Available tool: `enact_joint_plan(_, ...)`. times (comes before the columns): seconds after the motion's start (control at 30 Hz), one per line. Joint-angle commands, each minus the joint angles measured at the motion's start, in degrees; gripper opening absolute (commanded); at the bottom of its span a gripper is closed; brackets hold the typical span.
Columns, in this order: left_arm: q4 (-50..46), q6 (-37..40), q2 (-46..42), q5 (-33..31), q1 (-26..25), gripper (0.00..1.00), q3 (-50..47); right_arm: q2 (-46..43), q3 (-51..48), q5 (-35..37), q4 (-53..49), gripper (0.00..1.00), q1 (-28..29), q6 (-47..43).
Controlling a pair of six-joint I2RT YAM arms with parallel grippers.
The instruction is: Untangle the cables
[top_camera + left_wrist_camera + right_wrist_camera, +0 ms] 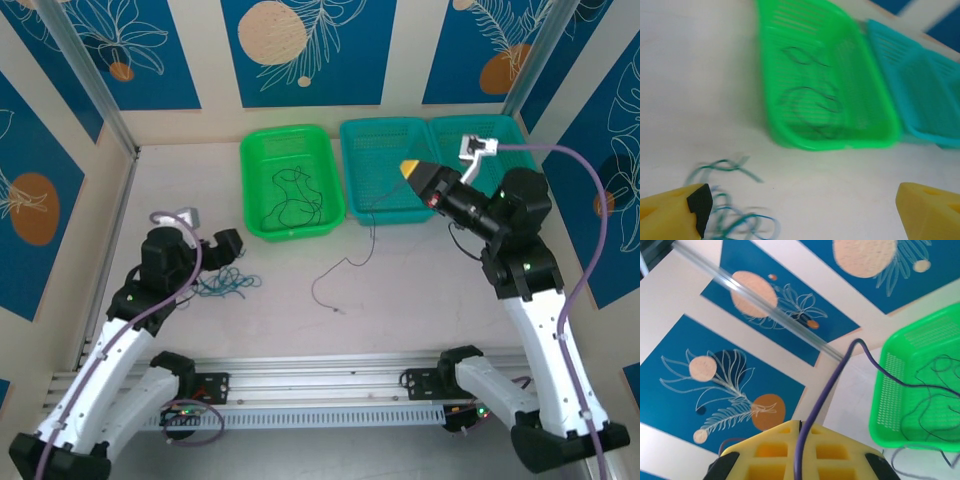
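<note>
Blue leaf-print panels [300, 50] wall in the pale tabletop [430, 300] I am working over.

- **Left gripper:** The left gripper [800, 220] hangs low with its yellow fingers spread wide and nothing between them.
- **Tangle:** The tangle [228, 283] of teal and blue cables lies on the table just beside the left finger, not yet gripped.
- **Green basket:** The green basket [292, 232] holds a loose black cable [290, 195], already sorted by the look of it.
- **Trailing strand:** Past the basket, a dark strand [341, 263] curls across the table and rises toward the teal baskets [350, 170].
- **Right gripper:** The right gripper [409, 168] is raised over the teal baskets. On its wrist camera the fingers are pressed together on a thin dark cable, which appears to be that same strand.

What worries me:
- The trailing strand could snag on a basket rim or slip from the closed fingers if I swing the arm fast, because most of its length lies outside the basket.
- If I close the left gripper on the clump blind, I could pinch several strands at once and pull the knot tighter.

My count:
- Two arms.
- Three baskets, one green and two teal.
- One tangle, though I cannot tell how many strands are in it.
- One black cable in the green basket, as far as I can make out.
- One strand held by the right gripper.
</note>
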Motion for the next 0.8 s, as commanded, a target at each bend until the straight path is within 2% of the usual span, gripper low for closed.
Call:
enact_joint_plan(0.0, -1.5, 3.9, 1.5, 4.9, -7.5, 0.93, 4.8, 5.9, 8.0, 2.5, -0.7, 0.00, 4.4, -4.5)
enact_joint_plan(0.13, 5.0, 3.2, 0.8, 14.7, -13.4, 0.89, 3.2, 14.5, 17.7, 2.2, 0.2, 0.00, 7.2, -4.9)
enact_joint_plan(0.3, 3.0, 5.3, 0.2, 12.9, -21.6, 0.91, 2.8, 25.3, 30.0, 1.8, -0.1, 0.00, 8.8, -5.7)
enact_joint_plan(0.43, 7.0, 6.3, -0.6, 15.4, -25.4, 0.97, 0.4, 34.1, 39.9, 2.3, -2.0, 0.00, 9.2, -6.5)
enact_joint_plan(0.5, 6.1, 7.1, -0.3, 14.3, -26.5, 1.00, 0.2, 39.2, 46.5, 1.3, -4.2, 0.00, 9.3, -6.4)
enact_joint_plan(0.63, 3.3, 8.2, -0.4, 9.8, -27.0, 1.00, 0.7, 48.8, 57.9, -0.8, -7.4, 0.00, 9.5, -4.6)
enact_joint_plan(0.77, -0.1, 7.0, -1.3, 2.7, -27.0, 1.00, 1.7, 57.4, 66.9, 0.4, -11.1, 0.00, 10.0, -5.2)
